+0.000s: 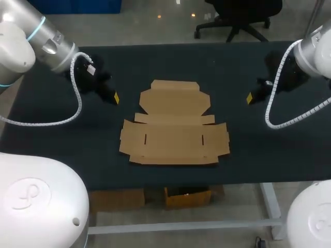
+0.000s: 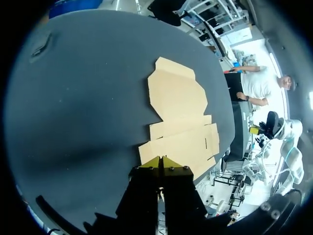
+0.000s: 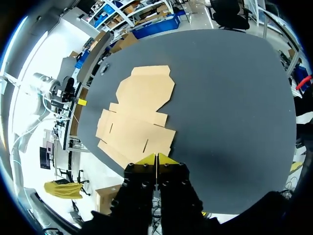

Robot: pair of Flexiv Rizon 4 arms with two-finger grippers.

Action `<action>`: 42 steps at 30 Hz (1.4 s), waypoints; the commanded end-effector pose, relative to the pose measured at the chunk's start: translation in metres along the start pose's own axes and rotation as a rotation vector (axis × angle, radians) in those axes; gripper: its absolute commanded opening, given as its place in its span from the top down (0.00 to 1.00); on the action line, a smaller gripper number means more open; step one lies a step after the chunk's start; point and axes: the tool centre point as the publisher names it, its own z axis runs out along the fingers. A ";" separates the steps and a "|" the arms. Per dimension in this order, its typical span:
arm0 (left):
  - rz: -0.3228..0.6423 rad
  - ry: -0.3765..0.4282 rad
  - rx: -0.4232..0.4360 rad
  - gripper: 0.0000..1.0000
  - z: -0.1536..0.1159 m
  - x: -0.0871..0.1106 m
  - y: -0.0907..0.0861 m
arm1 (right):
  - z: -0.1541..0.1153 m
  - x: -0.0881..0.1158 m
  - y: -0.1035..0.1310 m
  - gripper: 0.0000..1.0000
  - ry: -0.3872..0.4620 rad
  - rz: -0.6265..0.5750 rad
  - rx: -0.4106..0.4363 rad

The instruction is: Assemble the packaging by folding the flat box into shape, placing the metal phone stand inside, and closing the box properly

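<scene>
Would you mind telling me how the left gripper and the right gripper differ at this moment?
The left gripper sits left of the flat box, the right gripper to its right. The left gripper looks nearer the cardboard than the right gripper. Both are shut, empty and clear of it.

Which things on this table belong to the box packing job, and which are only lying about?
For the job: flat cardboard box, unfolded; left gripper, shut; right gripper, shut. The metal phone stand lies at the table's far left.
Not of the job: black table, which only bears the box.
</scene>
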 end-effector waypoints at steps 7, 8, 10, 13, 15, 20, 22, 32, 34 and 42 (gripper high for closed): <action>0.039 -0.079 0.077 1.00 -0.007 0.002 -0.001 | 0.013 -0.015 -0.008 1.00 0.027 0.070 -0.004; 0.052 -0.085 0.075 1.00 -0.006 0.000 -0.003 | 0.015 -0.017 -0.008 1.00 0.030 0.073 -0.002; 0.050 -0.093 0.076 1.00 -0.006 -0.003 -0.006 | 0.019 -0.019 -0.009 1.00 0.032 0.091 0.001; 0.052 -0.116 0.080 1.00 -0.004 -0.009 -0.011 | 0.026 -0.022 -0.010 1.00 0.034 0.111 0.002; 0.054 -0.147 0.089 1.00 -0.002 -0.011 -0.014 | 0.030 -0.022 -0.010 1.00 0.030 0.115 0.003; 0.054 -0.186 0.095 1.00 0.005 -0.017 -0.023 | 0.037 -0.025 -0.009 1.00 0.037 0.126 0.000; 0.060 -0.186 0.093 1.00 0.009 -0.018 -0.023 | 0.041 -0.025 -0.009 1.00 0.036 0.133 0.002; 0.093 -0.171 0.078 1.00 0.022 -0.022 -0.021 | 0.053 -0.033 -0.012 1.00 0.038 0.161 -0.012; 0.100 -0.155 0.070 1.00 0.024 -0.023 -0.020 | 0.058 -0.035 -0.014 1.00 0.039 0.168 -0.014; 0.105 -0.135 0.043 1.00 0.035 -0.022 -0.018 | 0.065 -0.045 -0.012 1.00 0.049 0.167 -0.018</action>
